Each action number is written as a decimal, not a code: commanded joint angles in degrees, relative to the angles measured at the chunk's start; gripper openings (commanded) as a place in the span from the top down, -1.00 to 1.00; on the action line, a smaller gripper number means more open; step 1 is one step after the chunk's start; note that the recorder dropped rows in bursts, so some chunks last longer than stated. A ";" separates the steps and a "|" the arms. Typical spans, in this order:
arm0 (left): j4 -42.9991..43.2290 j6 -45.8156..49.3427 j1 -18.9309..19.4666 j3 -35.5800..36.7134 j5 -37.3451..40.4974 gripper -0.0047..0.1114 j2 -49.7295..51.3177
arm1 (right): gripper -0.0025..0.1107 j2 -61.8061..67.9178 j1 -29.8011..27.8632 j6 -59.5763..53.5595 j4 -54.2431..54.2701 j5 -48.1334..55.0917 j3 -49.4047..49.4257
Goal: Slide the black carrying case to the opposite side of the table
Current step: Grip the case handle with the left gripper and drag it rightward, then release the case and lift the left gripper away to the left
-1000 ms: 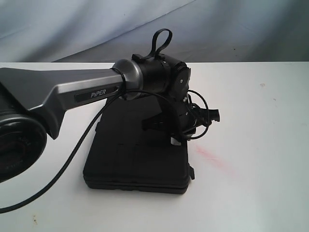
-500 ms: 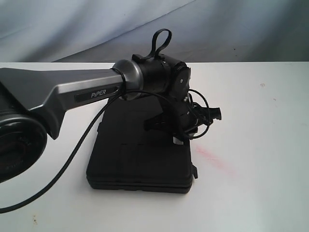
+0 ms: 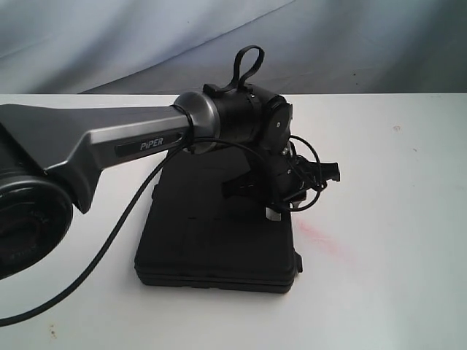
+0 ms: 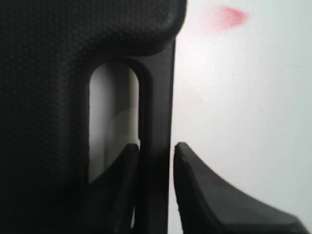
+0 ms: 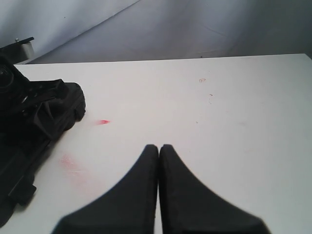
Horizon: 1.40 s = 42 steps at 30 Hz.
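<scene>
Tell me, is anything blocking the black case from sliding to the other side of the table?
Nothing visible does. Past the case, its handle between the left gripper's open fingers, the table shows only flat red smears; the right gripper is shut, well apart.

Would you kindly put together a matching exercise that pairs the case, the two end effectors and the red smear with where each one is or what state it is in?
Column 1
1. case
2. left end effector
3. right end effector
4. red smear

Column 2
A. fingers pressed together above bare table
B. lying flat, matte black
C. on the white surface beside the case
D. one finger through the handle slot, the other outside it

Pairs: 1-B, 2-D, 3-A, 4-C
</scene>
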 commanded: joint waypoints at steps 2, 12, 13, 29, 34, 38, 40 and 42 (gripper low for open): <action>0.03 -0.39 -0.48 -0.52 -2.20 0.35 -0.11 | 0.96 -0.33 0.09 0.08 0.25 -0.10 0.16; 12.31 6.30 -0.48 -7.79 4.01 0.35 -4.22 | 0.96 -0.33 0.09 0.08 0.25 -0.10 0.16; 13.25 8.59 -0.48 -8.51 4.33 0.35 -5.06 | 0.96 -0.33 0.09 0.08 0.25 -0.10 0.16; 14.78 33.34 -1.50 -2.28 -4.29 0.92 -15.38 | 0.96 -0.33 0.09 0.08 0.25 -0.10 0.16; 15.78 33.91 -2.14 6.04 -9.71 0.92 -21.84 | 0.96 -0.33 0.09 0.08 0.25 -0.10 0.16; 17.04 33.91 -2.14 16.19 -17.13 0.92 -29.60 | 0.96 -0.33 0.09 0.08 0.25 -0.10 0.16; 18.08 33.09 -2.14 22.45 -22.00 0.92 -34.55 | 0.96 -0.33 0.09 0.08 0.25 -0.10 0.16; 18.29 32.30 -2.14 27.60 -25.83 0.92 -38.69 | 0.96 -0.33 0.09 0.08 0.25 -0.10 0.16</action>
